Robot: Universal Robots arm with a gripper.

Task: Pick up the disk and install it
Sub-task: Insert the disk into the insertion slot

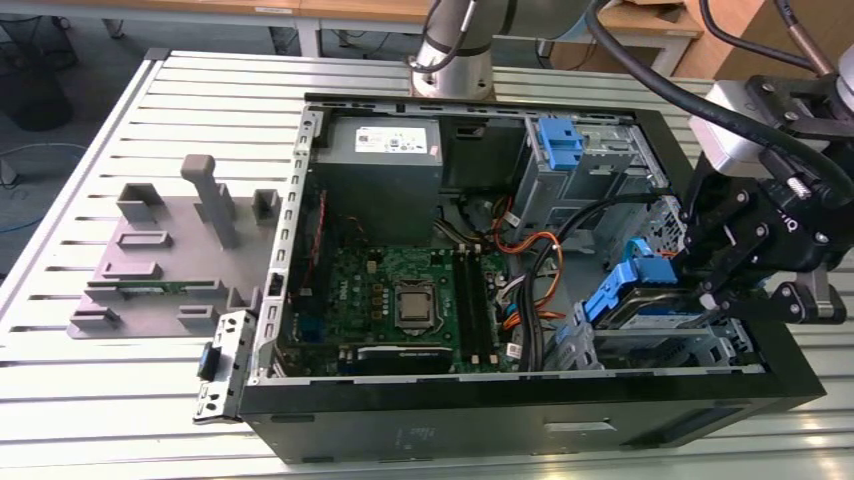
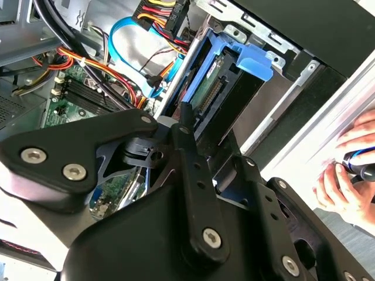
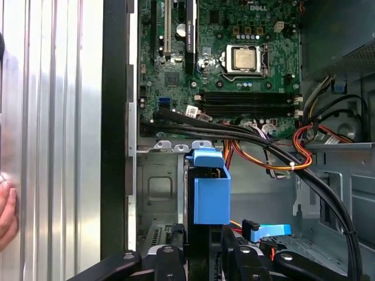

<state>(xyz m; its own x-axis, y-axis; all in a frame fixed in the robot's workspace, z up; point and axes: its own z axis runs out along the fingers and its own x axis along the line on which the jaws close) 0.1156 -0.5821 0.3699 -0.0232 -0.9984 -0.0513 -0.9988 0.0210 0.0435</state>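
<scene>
Blue-framed disk (image 3: 211, 196): at the mouth of the drive bay (image 1: 667, 345) in the computer case (image 1: 400, 425); long axis runs straight out from the fingers (image 3: 241, 260), which seem clamped on its near end.

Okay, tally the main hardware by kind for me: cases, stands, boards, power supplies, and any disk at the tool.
Open computer case: 1
Grey plastic stand: 1
Power supply box: 1
Motherboard: 1
Disk in a blue carrier, gripped by the tool: 1
Total: 5
</scene>
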